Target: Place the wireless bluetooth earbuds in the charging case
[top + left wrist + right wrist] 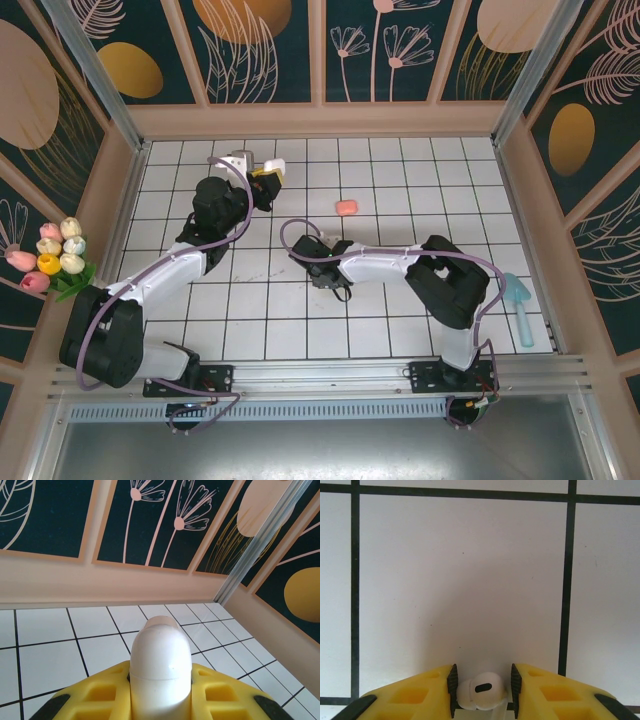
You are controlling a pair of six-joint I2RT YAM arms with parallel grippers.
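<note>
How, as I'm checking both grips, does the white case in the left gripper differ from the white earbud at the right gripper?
Size: the white case fills the left gripper and rises above its fingers; the white earbud sits low between the right gripper's fingers. Shape: the case is smooth with a seam; the earbud is bulbous with a dark oval slot. Grip: the case is clamped; the earbud may not be. Both are white.

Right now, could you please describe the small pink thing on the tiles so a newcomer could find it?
Start at the white tiled table. Beyond the right gripper, toward the back wall, the pink thing lies alone. Nothing else on the tiles is salmon-pink.
</note>
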